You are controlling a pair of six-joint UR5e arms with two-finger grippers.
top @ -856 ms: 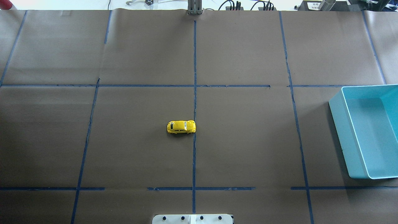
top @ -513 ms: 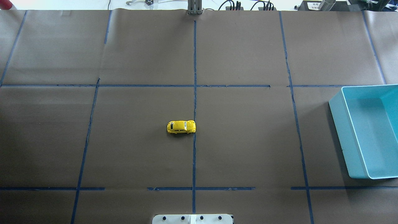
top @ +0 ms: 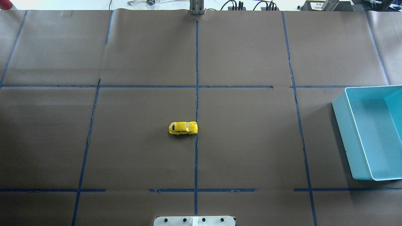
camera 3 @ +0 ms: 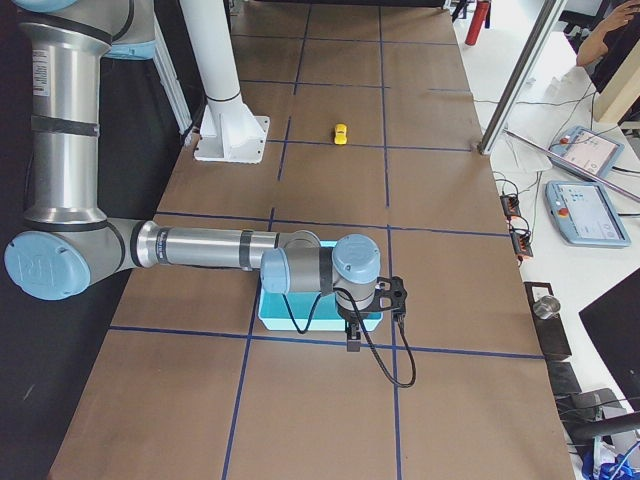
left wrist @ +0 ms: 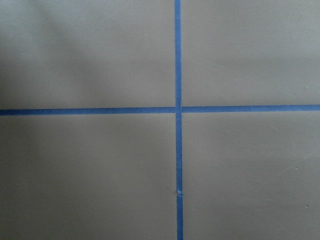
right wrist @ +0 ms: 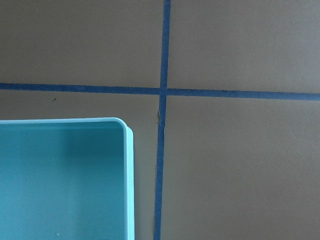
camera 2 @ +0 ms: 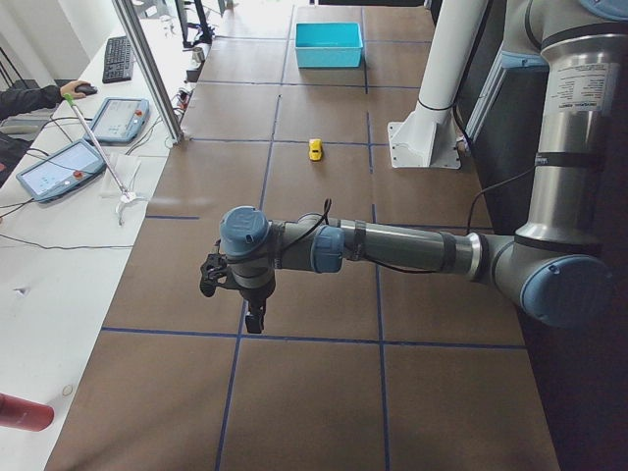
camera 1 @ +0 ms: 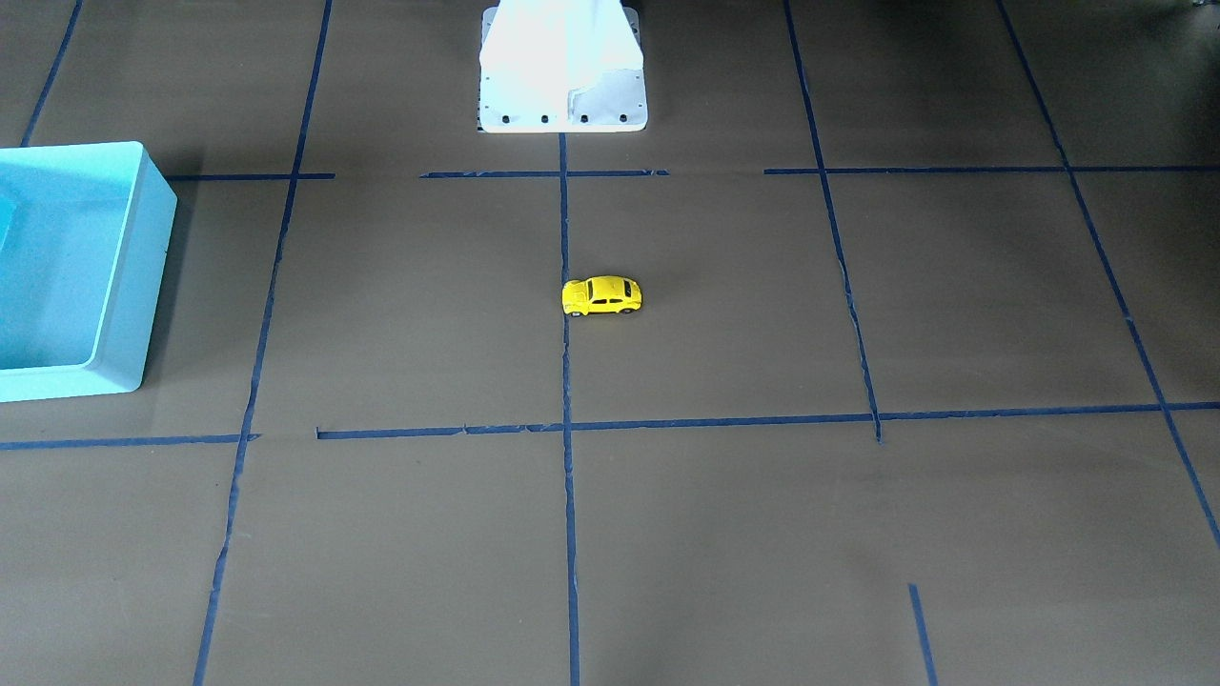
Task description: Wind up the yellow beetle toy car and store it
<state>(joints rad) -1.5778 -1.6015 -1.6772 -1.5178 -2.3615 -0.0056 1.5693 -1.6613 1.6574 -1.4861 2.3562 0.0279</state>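
The yellow beetle toy car stands alone on its wheels near the middle of the brown table, beside the centre tape line; it also shows as the small car. My left gripper hangs above the table's left end, far from the car. Far off the other way, my right gripper hovers at the turquoise bin's corner. Both show only in side views, so I cannot tell whether they are open or shut. Neither wrist view shows fingers or the car.
An empty turquoise bin sits at the table's right edge, seen also as the bin. Blue tape lines grid the brown paper. The robot's white base plate is at the near edge. Tablets lie beyond the far edge.
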